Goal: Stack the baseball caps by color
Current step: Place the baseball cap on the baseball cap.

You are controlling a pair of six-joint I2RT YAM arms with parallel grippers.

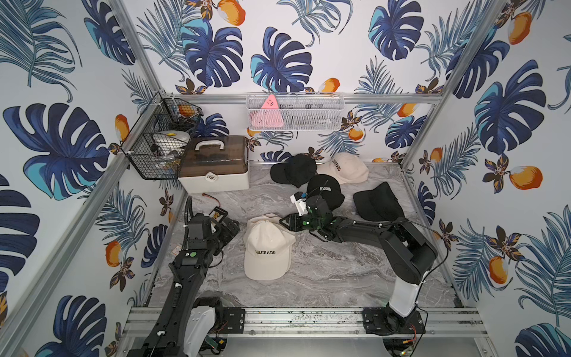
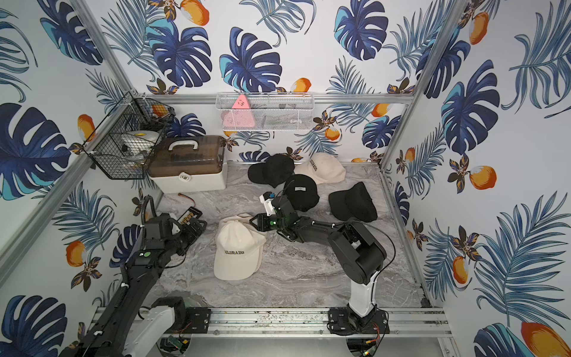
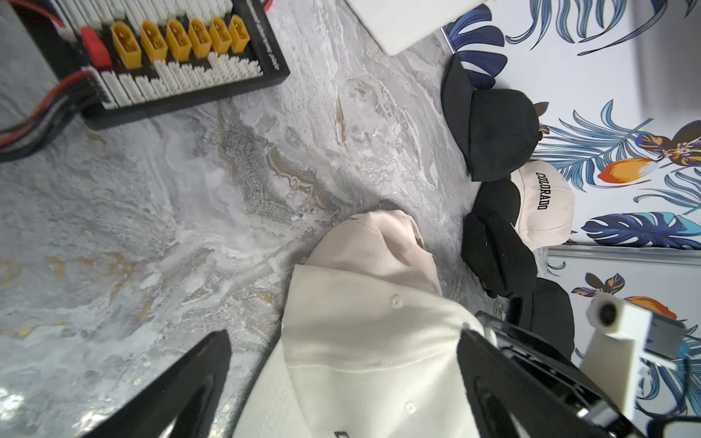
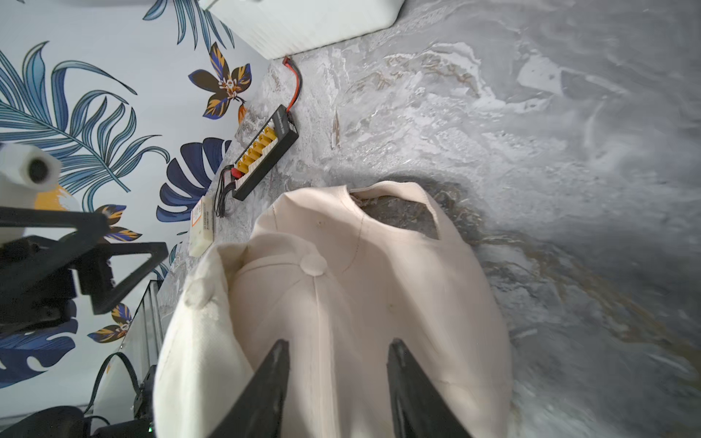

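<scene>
Our right hand (image 4: pixel 337 356) hovers over the rear of the cream cap stack (image 1: pixel 267 247), its two black fingers (image 4: pixel 265 386) parted a moderate way with nothing between them; they frame the top cap's crown just below its button. Our left hand (image 1: pixel 230 224) sits near the desk's left edge with its fingers spread wide and empty, pointed toward the same stack. That stack is two cream caps (image 2: pixel 238 250) lying one on the other near the middle of the desk (image 1: pixel 324 278), brims toward the front edge, the upper one showing black "COLORADO" lettering. We see the third cream cap (image 1: pixel 344 168) against the back edge, touching a black cap (image 1: pixel 295 170) on its left. A black cap with a small pale logo (image 2: pixel 301 191) lies just in front of those two, and another black cap (image 1: pixel 378 202) rests near the right edge. A connector board (image 3: pixel 159 57) lies near the left edge, in front of the white storage case (image 1: pixel 214 163) in the back left corner.
</scene>
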